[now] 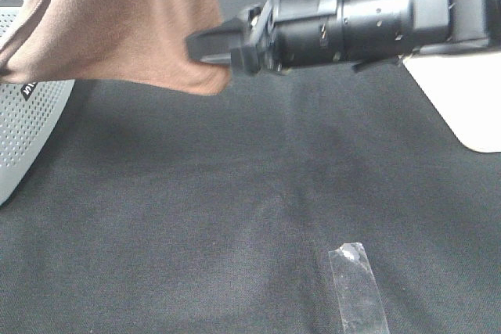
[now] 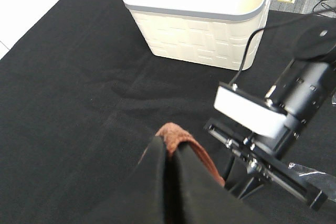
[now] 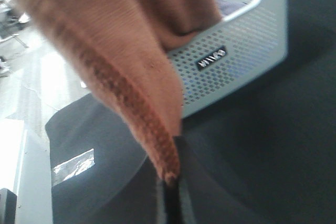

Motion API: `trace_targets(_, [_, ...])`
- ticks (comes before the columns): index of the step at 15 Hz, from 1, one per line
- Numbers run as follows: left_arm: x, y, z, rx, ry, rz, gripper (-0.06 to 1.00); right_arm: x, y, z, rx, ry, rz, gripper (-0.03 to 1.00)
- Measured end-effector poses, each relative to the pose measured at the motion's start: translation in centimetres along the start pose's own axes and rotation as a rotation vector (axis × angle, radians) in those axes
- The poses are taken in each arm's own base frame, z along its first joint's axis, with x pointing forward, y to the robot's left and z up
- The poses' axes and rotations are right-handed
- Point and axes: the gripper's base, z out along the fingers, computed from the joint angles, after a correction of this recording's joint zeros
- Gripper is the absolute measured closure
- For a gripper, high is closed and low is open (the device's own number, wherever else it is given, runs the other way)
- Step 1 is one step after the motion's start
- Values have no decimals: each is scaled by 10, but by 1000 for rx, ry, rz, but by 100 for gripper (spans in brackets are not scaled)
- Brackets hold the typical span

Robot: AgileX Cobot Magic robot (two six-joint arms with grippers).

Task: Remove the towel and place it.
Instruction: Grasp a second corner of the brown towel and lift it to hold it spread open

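The reddish-brown towel (image 1: pixel 125 21) hangs lifted above the black table cloth at the upper left of the exterior view. My right gripper (image 1: pixel 205 48) reaches across from the right and is shut on the towel's lower edge. In the right wrist view the towel (image 3: pixel 121 61) stretches up and to the left from the closed fingers (image 3: pixel 170 203). In the left wrist view my left gripper (image 2: pixel 170 153) is shut on a folded edge of the towel (image 2: pixel 178 136), close beside the right arm (image 2: pixel 283 114). The left gripper itself is hidden in the exterior view.
A white perforated basket (image 1: pixel 27 127) stands at the left edge, partly under the towel; it also shows in the right wrist view (image 3: pixel 236 61). A cream bin (image 2: pixel 199 19) stands at the right side (image 1: pixel 470 107). A strip of clear tape (image 1: pixel 356 291) lies on the black cloth (image 1: pixel 196 209).
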Motion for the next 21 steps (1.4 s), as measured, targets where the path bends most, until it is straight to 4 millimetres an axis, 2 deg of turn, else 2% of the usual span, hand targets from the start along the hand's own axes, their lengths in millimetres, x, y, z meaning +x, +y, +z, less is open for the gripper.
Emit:
trace_targets(4, [-5,4,0,-43,-60,-1,94,-60,22,-37,141,183,33,97])
trace_targets(7, [-13,9,-1,-101,-140,-1,94,-107,29,-71,360,353,1,97])
trace_targets(9, [-18,14,0,-150,-200,16,94,-147,37,-100,532,333,-78,97])
trace_targets(11, [-18,18,8,-162,-210,16,94,-179,41,-118,645,279,-162,97])
trace_targets(13, [-17,24,20,-183,-223,21,94,-201,37,-124,735,245,-230,97])
trace_targets(16, [-17,36,33,-277,-251,85,94,-221,20,-123,871,201,-325,97])
trace_targets(21, [-21,58,43,-518,-303,252,94,-252,10,-126,1038,-75,-466,97])
